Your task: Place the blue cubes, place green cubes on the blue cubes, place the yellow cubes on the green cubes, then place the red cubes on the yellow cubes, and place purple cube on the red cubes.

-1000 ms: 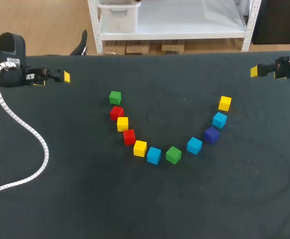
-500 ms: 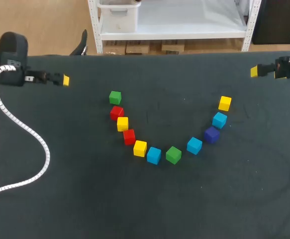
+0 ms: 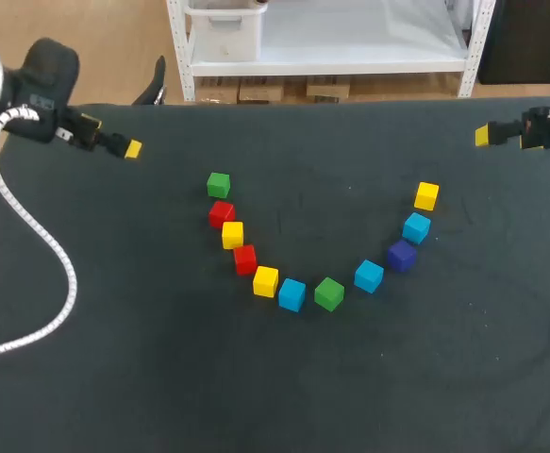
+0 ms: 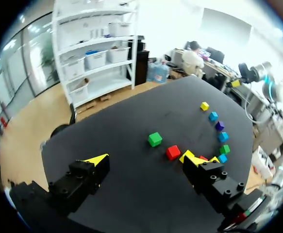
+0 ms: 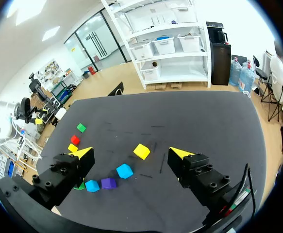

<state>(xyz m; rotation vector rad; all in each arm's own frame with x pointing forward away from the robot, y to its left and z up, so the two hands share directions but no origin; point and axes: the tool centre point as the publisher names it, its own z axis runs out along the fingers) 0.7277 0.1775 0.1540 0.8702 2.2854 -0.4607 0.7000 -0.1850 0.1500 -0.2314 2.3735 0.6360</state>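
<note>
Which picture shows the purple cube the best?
The head view: the purple cube is seen from above, whole and unblocked. The right wrist view shows it from the side, beside a blue cube. The left wrist view shows only a tiny far-off speck.

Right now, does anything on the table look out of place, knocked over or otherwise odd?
Nothing stands out. The cubes lie in one layer in a loose U on the table, with none stacked and none off the edge. The left gripper and right gripper are open and empty near the far corners.
</note>
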